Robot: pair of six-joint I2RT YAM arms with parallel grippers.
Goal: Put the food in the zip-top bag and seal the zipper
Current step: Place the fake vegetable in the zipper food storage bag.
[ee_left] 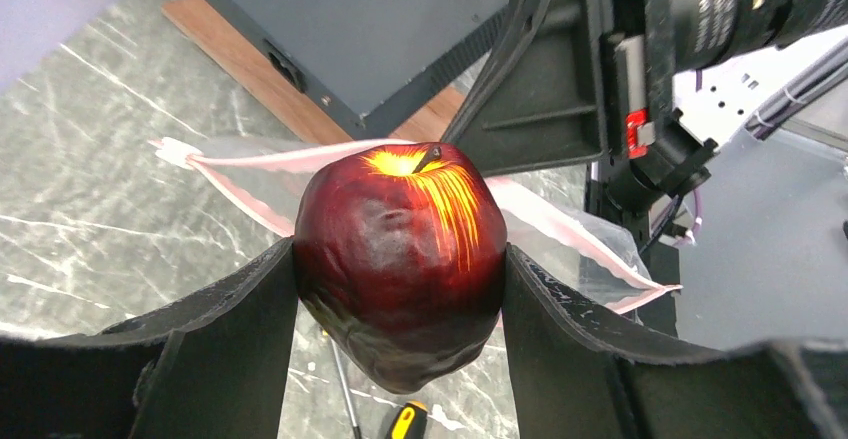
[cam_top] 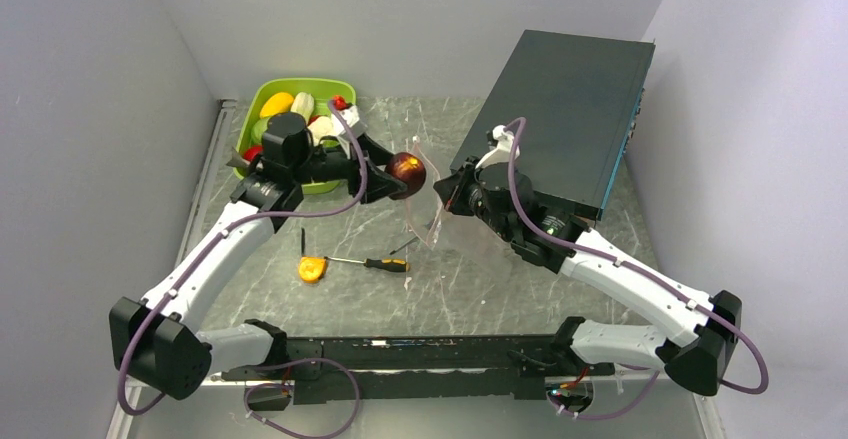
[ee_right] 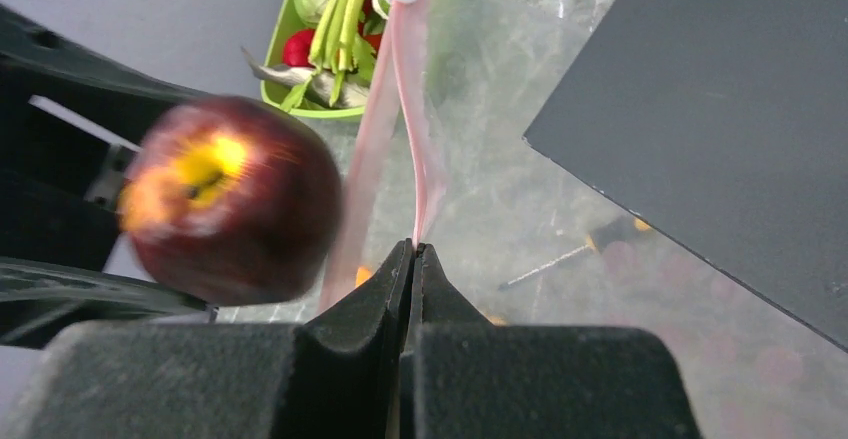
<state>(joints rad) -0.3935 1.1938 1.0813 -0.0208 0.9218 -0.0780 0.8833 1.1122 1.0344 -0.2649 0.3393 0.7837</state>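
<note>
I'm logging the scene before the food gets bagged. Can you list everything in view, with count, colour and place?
apple: 1, dark red with yellow by the stem, held above the table
zip-top bag: 1, clear, held up mid-table, mouth open
zipper: 1, pale pink, along the bag's mouth
tray: 1, lime green, far left
toy food: several pieces, yellow, white, red and green, in the tray
tape measure: 1, orange, on the table near centre
screwdriver: 2, yellow-and-black handles, one beside the tape measure, one behind the bag
box: 1, dark, far right
table: 1, grey marbled
left gripper: 1, black, closed on the apple
right gripper: 1, black, shut on the zipper
</note>
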